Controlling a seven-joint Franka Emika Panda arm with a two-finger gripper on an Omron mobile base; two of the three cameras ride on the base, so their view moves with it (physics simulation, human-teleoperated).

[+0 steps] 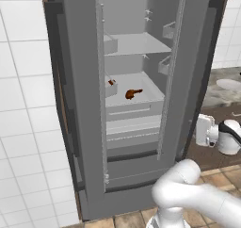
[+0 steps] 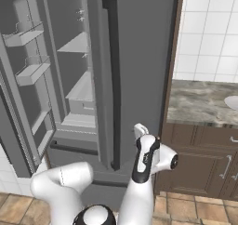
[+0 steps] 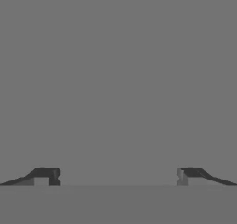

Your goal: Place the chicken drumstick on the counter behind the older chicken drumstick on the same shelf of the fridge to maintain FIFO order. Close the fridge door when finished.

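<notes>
The fridge (image 1: pixel 80 81) stands with both doors swung open. One brown chicken drumstick (image 1: pixel 133 93) lies on the pale shelf (image 1: pixel 146 101) in the middle of the fridge. A smaller brown piece (image 1: pixel 111 82) shows at the shelf's left end by a door bin; I cannot tell which of them it rests on. My gripper (image 1: pixel 197 129) is low beside the right door (image 2: pixel 139 56), facing its flat dark grey outer face at close range. In the hand view its fingertips (image 3: pixel 47 176) stand wide apart and the gripper (image 3: pixel 118 177) is open, holding nothing.
The counter (image 2: pixel 200 103) runs to the right of the fridge and carries a white dish (image 1: pixel 229 84). Dark cabinet fronts (image 2: pixel 204 159) with silver handles sit below it. White tiled wall flanks the fridge on the left, above a tan tiled floor.
</notes>
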